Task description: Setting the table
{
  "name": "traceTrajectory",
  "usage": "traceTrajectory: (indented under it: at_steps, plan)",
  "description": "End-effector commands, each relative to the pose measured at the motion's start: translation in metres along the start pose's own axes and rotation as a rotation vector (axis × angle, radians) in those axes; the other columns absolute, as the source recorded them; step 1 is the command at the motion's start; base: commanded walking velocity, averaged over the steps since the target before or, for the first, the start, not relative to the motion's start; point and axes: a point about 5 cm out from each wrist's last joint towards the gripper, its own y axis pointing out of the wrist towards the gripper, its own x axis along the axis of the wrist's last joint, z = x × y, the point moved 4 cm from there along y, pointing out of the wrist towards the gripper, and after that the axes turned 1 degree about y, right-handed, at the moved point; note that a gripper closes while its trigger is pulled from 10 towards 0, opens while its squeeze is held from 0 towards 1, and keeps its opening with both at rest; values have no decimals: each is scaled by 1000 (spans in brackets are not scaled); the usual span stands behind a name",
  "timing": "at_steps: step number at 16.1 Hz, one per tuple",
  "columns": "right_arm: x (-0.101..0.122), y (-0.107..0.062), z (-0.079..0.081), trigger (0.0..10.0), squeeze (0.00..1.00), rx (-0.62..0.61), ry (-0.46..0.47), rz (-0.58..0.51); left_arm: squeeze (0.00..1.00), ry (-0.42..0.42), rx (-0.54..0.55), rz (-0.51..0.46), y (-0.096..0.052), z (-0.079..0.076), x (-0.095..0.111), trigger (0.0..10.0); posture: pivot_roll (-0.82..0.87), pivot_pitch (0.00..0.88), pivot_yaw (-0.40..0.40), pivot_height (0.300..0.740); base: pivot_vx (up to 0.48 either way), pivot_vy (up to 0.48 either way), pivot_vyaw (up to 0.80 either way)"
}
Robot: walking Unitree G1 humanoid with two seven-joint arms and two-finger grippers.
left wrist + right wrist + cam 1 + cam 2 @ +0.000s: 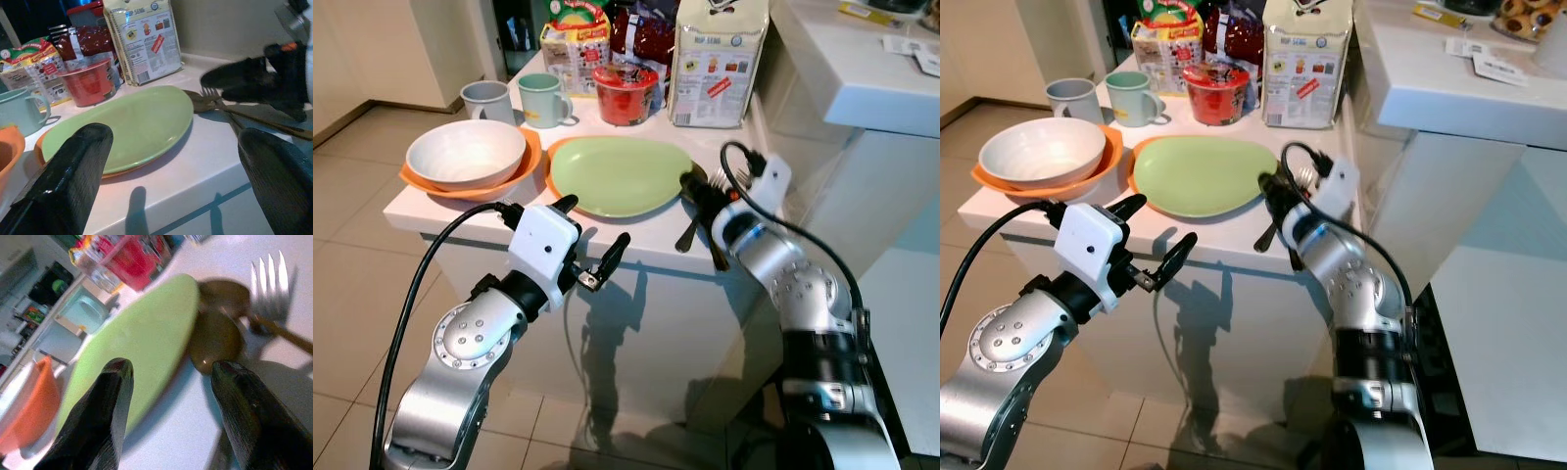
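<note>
The right pincer [168,406], fingers apart, hovered over the spoon [215,340] and fork [736,179] right of the green plate [619,174]; their handles ran toward the counter's [636,235] near edge. The left pincer [597,235] stood open, farther off.

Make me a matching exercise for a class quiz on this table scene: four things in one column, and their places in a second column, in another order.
Things:
1. white bowl
2. green plate
3. fork
4. red cup

Places:
A. behind the green plate, near the packets
B. stacked in an orange bowl
C. by the spoons, beside the plate's right edge
D. middle of the table, on an orange plate

Pairs: 1-B, 2-D, 3-C, 4-A
</note>
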Motion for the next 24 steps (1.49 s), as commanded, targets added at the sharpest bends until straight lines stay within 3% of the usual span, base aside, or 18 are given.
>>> traceTrajectory:
  at_steps: [1,5,8,9,10,15,18,19,20,21,23,24]
  plan:
    - [3,-9,3,10000,0,16,4,-1,0,8,-4,-2,0,-1,3,10000,19,0,5,740,0,0,0]
    - [-1,-21,7,10000,0,37,1,14,0,22,-2,2,1,-1,0,10000,8,0,12,740,0,0,0]
    - [1,-20,10,10000,0,50,42,-1,0,34,-1,1,1,-1,0,10000,8,0,14,740,0,0,0]
    - [1,-19,11,10000,878,48,36,2,0,37,4,-2,0,-1,1,10000,6,0,13,740,0,0,0]
    - [2,-13,15,10000,1000,60,35,9,0,42,24,-4,1,2,2,10000,7,0,10,740,0,0,0]
    - [-10,12,33,10000,1000,60,-18,100,0,67,127,12,-5,14,-1,10000,12,0,-26,740,0,0,0]
    - [-15,30,36,10000,988,25,-87,146,0,69,158,15,-10,15,1,10000,43,0,-55,740,0,0,0]
    - [-15,38,38,10000,529,4,-119,155,0,70,162,22,-14,15,1,10000,53,0,-63,740,0,0,0]
    - [-15,43,36,10000,0,-36,-139,156,0,70,164,28,-16,14,0,10000,64,0,-73,740,0,0,0]
    - [-15,43,36,10000,0,-36,-139,156,0,70,164,28,-16,14,0,10000,64,0,-73,740,0,0,0]
    - [-18,50,29,10000,0,-140,-277,181,0,71,163,35,-18,12,0,10000,73,0,-82,740,0,0,0]
    - [-19,51,30,10000,0,-140,-291,184,0,71,163,36,-18,12,0,10000,73,0,-82,740,0,0,0]
